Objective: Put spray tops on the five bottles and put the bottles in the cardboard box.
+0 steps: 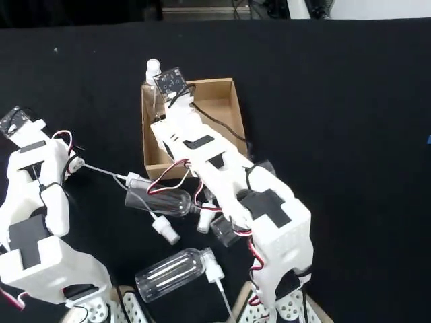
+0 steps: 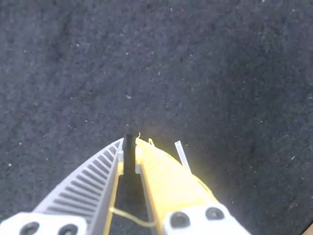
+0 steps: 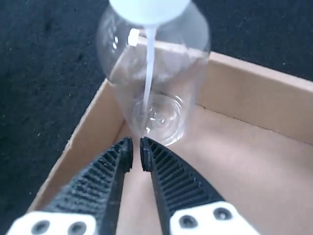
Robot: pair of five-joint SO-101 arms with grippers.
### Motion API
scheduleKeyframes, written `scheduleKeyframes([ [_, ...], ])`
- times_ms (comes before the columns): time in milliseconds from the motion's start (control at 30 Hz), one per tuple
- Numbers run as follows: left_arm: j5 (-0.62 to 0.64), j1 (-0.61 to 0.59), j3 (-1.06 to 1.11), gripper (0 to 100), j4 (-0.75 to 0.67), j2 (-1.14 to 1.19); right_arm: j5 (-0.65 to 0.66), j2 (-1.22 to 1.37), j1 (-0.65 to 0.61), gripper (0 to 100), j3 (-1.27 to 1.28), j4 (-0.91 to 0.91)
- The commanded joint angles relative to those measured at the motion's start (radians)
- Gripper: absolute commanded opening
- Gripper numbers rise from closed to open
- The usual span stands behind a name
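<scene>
One capped bottle (image 3: 151, 73) stands in the cardboard box (image 1: 209, 82), far left corner. Loose bottles (image 1: 161, 200) lie outside it, so most work remains, I'd say. The right gripper (image 3: 136, 147) sits closed and empty, and the left gripper (image 2: 129, 144) is pinched together.

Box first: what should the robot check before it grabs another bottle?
1. Standing bottle upright in the box: ok.
2. Its spray top on: ok.
3. Right gripper not gripping that bottle: ok.
4. All five bottles boxed: not ok; four lie on the table.
5. Front bottle has its top: not ok.
6. Middle bottle has its top: cannot tell.
</scene>
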Motion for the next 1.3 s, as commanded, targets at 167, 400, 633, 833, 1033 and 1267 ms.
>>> scheduleKeyframes([
  [167,0.006,0.028,-0.016,3,-0.017,-0.035,0.000,-0.113,-0.011,1.1,0.005,-0.023],
  [400,0.002,0.027,-0.016,3,-0.017,-0.034,0.008,-0.473,-0.002,1.2,0.289,-0.008],
  [633,-0.015,0.027,-0.018,3,-0.003,-0.046,0.064,-0.908,0.098,7.5,0.335,0.523],
  [833,-0.249,0.028,-0.219,3,0.308,-0.118,0.192,-1.162,0.282,15.9,0.292,0.913],
  [1033,-0.621,0.028,-0.479,10,0.697,-0.161,0.279,-1.233,0.532,15.8,0.349,1.059],
  [1267,-1.122,0.093,-0.585,26,1.051,-0.183,0.358,-1.237,0.772,15.8,0.515,0.987],
])
